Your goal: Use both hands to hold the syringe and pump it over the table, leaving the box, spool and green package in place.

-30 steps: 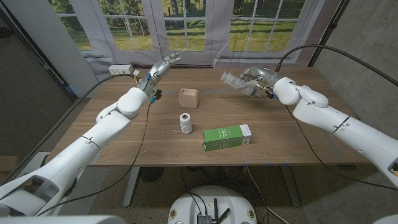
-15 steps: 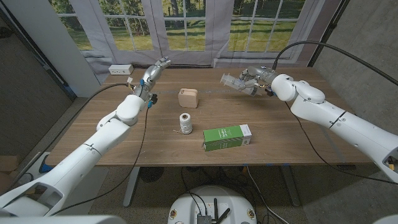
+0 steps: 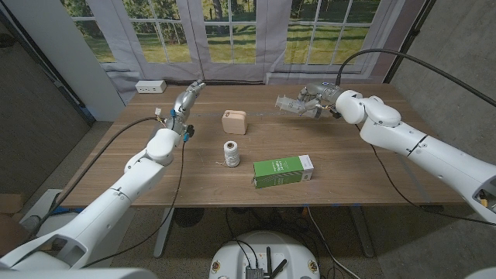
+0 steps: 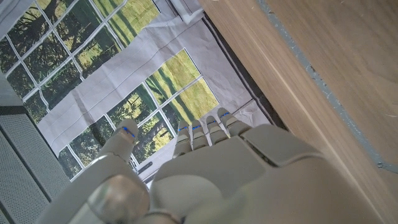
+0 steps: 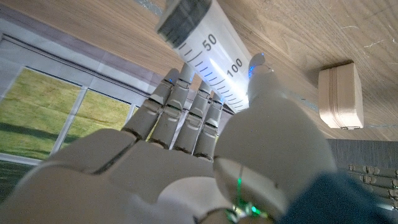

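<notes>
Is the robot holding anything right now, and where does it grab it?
Yes: the right hand grips the clear syringe around its marked barrel, above the table. The left hand holds nothing, its fingers straight.

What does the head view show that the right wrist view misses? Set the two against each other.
Head view alone: the spool and the green package. Right wrist view alone: the syringe's printed scale, reading 50 and 100. Both: the left hand's fingers, the right hand gripping the syringe, the box and the table.
</notes>
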`<control>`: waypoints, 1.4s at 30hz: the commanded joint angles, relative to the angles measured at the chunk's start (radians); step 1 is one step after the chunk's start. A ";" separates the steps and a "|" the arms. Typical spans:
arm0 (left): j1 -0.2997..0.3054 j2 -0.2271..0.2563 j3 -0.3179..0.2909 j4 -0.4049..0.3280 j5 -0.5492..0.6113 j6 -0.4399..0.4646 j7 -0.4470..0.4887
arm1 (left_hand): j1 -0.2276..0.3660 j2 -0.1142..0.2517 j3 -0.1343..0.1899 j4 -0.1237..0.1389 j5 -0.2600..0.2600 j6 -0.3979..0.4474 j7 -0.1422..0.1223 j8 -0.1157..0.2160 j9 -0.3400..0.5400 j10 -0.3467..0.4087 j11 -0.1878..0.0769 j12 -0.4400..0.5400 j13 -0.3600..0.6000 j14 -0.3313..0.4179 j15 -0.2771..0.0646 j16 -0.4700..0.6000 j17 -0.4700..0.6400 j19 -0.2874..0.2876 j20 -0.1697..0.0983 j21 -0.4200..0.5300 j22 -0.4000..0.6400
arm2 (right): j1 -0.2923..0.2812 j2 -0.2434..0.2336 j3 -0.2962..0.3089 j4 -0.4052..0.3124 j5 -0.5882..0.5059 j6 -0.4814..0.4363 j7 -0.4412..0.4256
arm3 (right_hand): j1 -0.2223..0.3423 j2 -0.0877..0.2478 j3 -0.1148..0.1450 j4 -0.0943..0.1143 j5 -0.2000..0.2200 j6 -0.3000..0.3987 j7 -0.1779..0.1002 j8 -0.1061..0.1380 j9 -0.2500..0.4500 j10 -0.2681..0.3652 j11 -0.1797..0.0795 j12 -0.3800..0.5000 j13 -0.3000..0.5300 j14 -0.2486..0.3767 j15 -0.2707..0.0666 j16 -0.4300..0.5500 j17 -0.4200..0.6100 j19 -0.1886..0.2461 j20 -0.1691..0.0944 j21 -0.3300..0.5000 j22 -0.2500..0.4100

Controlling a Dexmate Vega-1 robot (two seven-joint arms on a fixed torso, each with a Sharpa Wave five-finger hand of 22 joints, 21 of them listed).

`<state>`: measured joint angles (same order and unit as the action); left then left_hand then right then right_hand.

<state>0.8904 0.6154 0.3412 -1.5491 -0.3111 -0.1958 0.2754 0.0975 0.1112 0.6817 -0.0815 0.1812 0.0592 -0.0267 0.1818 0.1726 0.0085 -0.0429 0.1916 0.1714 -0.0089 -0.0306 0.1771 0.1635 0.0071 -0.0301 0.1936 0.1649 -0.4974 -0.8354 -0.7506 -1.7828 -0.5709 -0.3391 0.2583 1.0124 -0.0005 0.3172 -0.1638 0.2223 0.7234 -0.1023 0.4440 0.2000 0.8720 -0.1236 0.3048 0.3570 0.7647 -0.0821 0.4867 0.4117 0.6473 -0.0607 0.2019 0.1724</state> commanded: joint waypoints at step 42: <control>-0.020 -0.178 0.001 0.301 -0.232 -0.181 -0.068 | 0.006 0.052 -0.002 -0.003 -0.003 0.009 0.003 -0.001 0.001 0.006 0.001 -0.003 0.002 -0.007 -0.034 -0.002 0.003 0.011 -0.026 0.001 0.005 | 0.008 0.077 -0.070 0.142 -0.139 0.010 0.024 | 0.018 0.097 -0.002 0.003 0.005 0.109 -0.108 -0.006 0.005 0.061 -0.076 -0.016 0.011 -0.017 -0.145 -0.020 0.008 -0.004 -0.005 0.002 0.003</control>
<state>0.8719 0.4538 0.3382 -1.2781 -0.5207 -0.3633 0.2145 0.0974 0.1111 0.6818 -0.0814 0.1812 0.0591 -0.0267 0.1818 0.1726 0.0085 -0.0429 0.1916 0.1714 -0.0089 -0.0306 0.1771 0.1635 0.0124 -0.0356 0.1935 0.1649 -0.4926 -0.7805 -0.8082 -1.6808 -0.7119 -0.3278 0.2945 1.0124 -0.0005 0.3130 -0.1599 0.2187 0.7217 -0.1040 0.4334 0.2002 0.8683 -0.1273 0.2929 0.3639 0.7540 -0.0786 0.4720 0.4155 0.6473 -0.0607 0.2019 0.1724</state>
